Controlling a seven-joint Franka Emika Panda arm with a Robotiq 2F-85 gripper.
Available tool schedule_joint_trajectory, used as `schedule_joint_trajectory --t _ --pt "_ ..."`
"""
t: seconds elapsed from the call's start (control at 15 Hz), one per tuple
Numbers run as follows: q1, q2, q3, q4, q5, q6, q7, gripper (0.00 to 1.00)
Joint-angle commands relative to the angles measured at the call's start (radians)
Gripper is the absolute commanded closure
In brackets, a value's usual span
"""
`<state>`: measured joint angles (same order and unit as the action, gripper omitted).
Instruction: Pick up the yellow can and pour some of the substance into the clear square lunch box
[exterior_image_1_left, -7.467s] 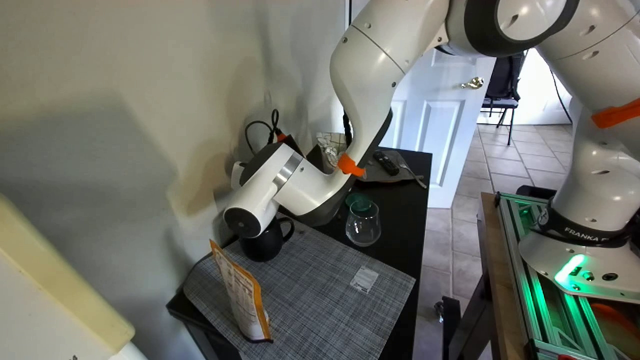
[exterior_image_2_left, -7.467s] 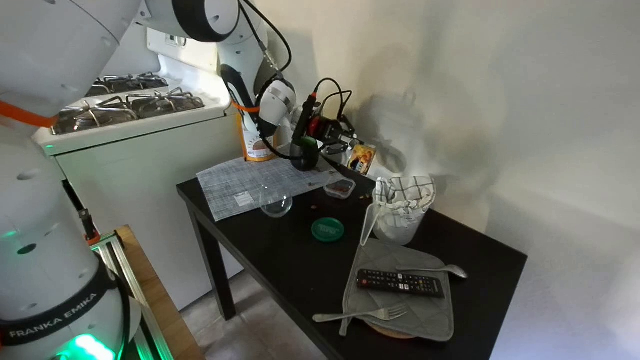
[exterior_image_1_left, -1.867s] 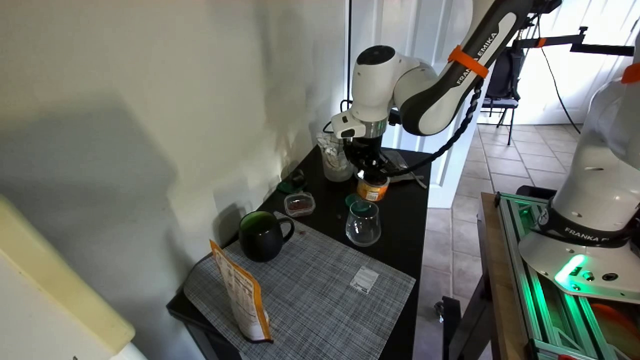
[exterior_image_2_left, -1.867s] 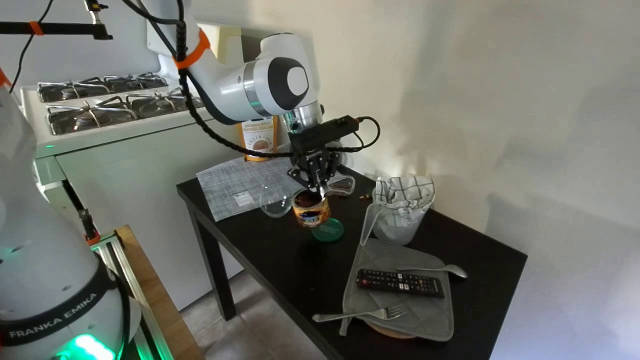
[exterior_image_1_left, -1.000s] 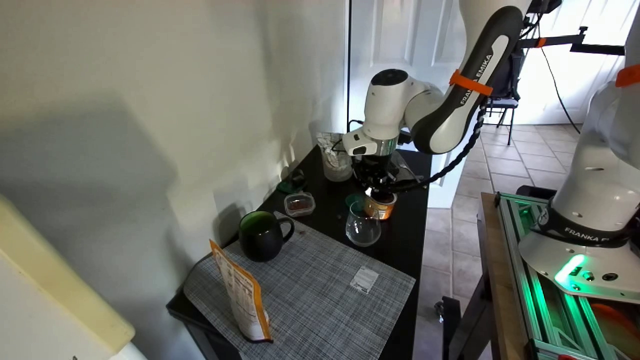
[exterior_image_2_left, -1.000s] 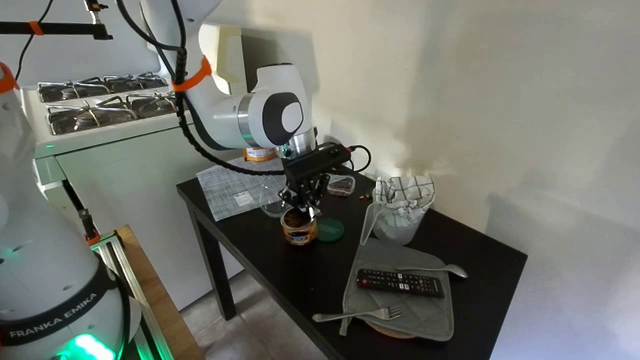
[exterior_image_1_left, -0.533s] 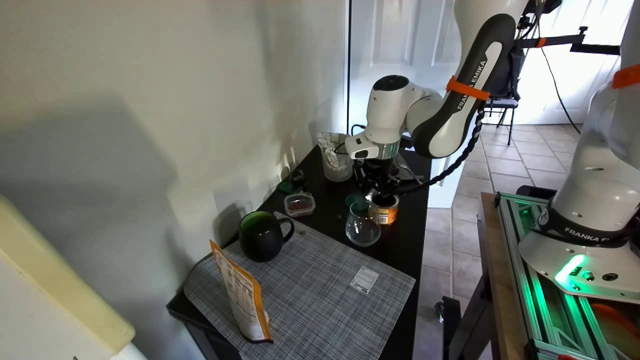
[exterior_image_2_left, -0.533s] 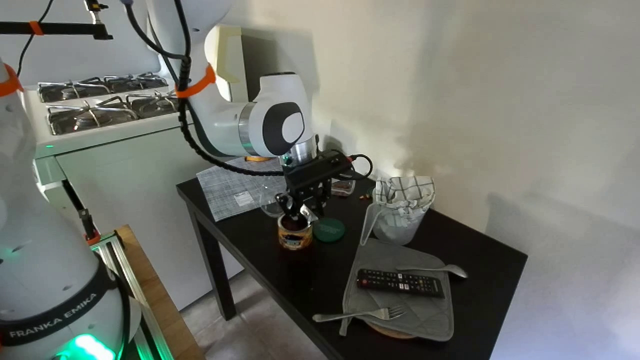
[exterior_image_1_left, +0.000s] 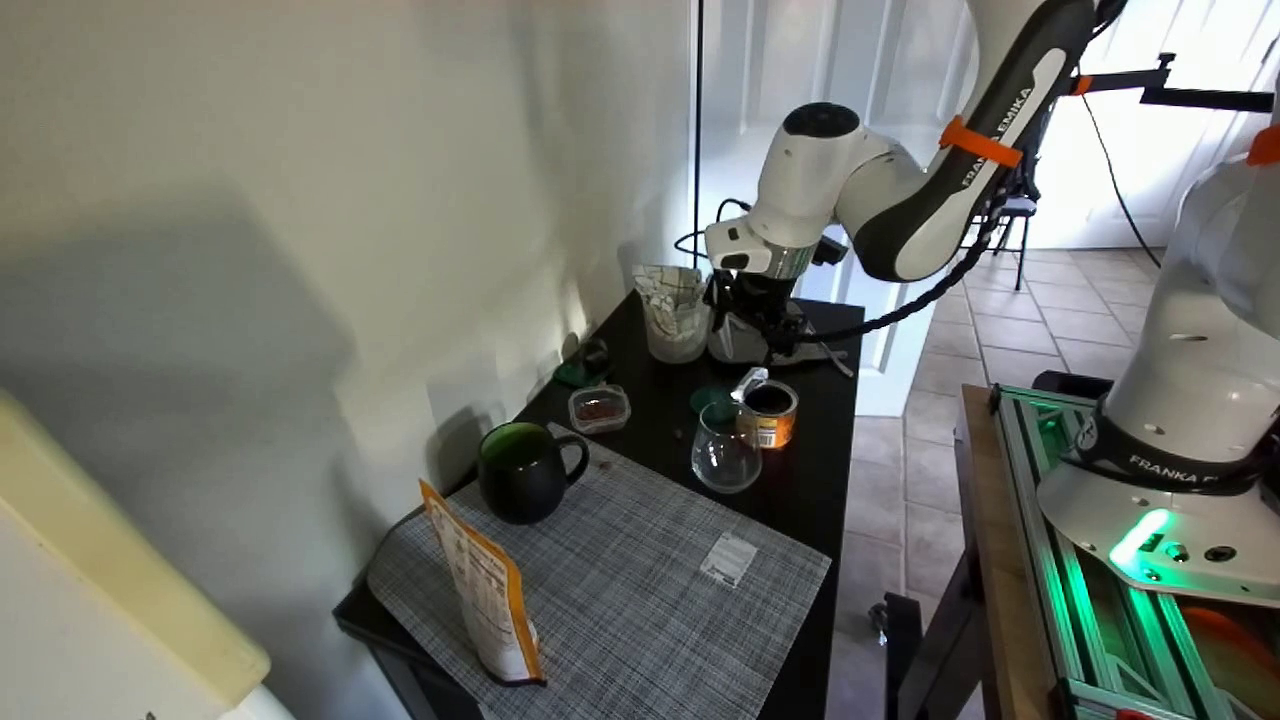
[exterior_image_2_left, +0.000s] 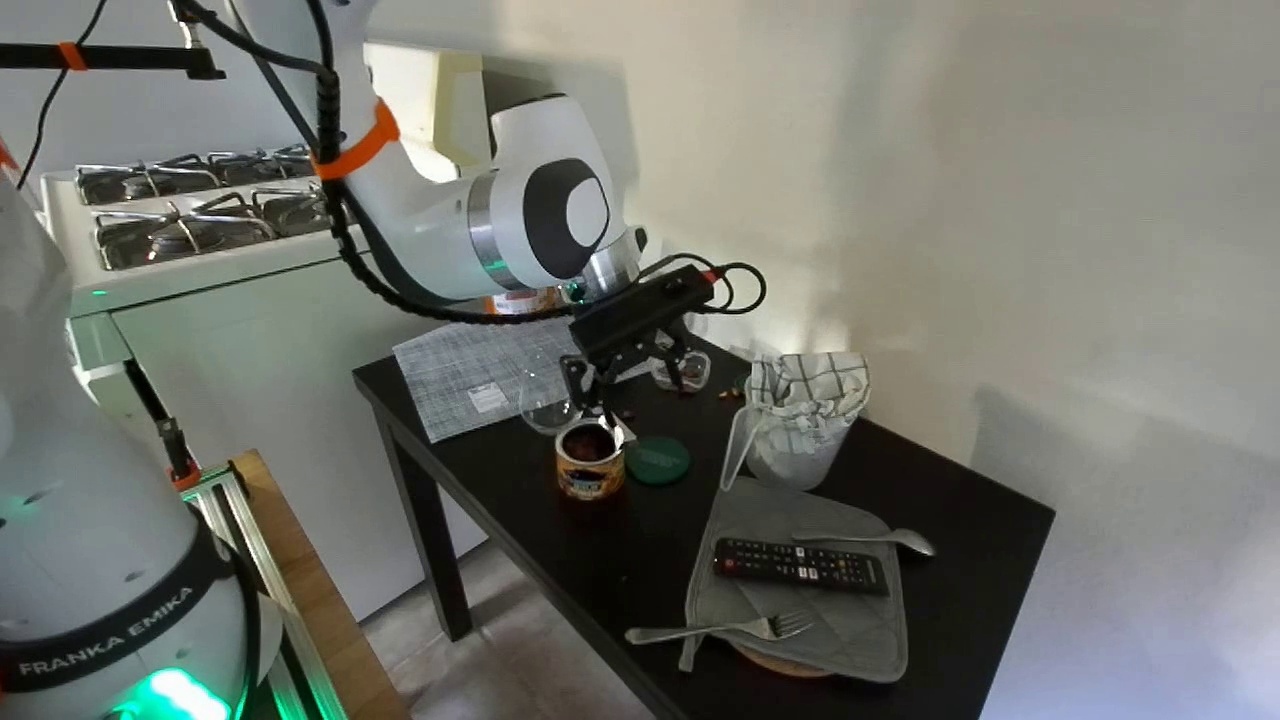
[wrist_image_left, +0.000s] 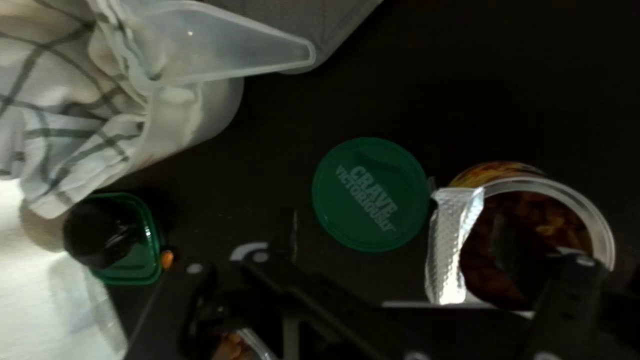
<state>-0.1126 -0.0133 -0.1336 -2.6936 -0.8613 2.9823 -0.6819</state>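
The yellow can (exterior_image_1_left: 775, 432) stands upright on the black table in both exterior views, beside the drinking glass, its top uncovered and its foil seal peeled back. In the wrist view the can (wrist_image_left: 492, 171) shows reddish-brown contents at the right. My gripper (exterior_image_2_left: 638, 397) hangs just above and beside it, jaws spread wide with nothing between them; in the wrist view one dark finger (wrist_image_left: 520, 250) overlaps the can's mouth. The clear square lunch box (exterior_image_1_left: 603, 429), near the wall, holds some reddish-brown pieces; in an exterior view the gripper partly covers it.
The drinking glass (exterior_image_1_left: 726, 465) stands close to the can. A green lid (wrist_image_left: 370, 195) lies beside it. Nearby are a dark mug (exterior_image_1_left: 520, 485), a pouch (exterior_image_1_left: 485, 590), a towel-filled pitcher (exterior_image_2_left: 800, 450) and a remote (exterior_image_2_left: 800, 565) on a grey pad.
The can, tilted by the wall several seconds ago, was carried back upright and lowered onto the table. My gripper has opened, let it go and risen off it.
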Motion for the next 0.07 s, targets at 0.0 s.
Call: schedule_joint_trajectory --t 0.0 --pt "-0.008 -0.020 -0.005 -0.009 -0.019 0.024 0.017 0.00"
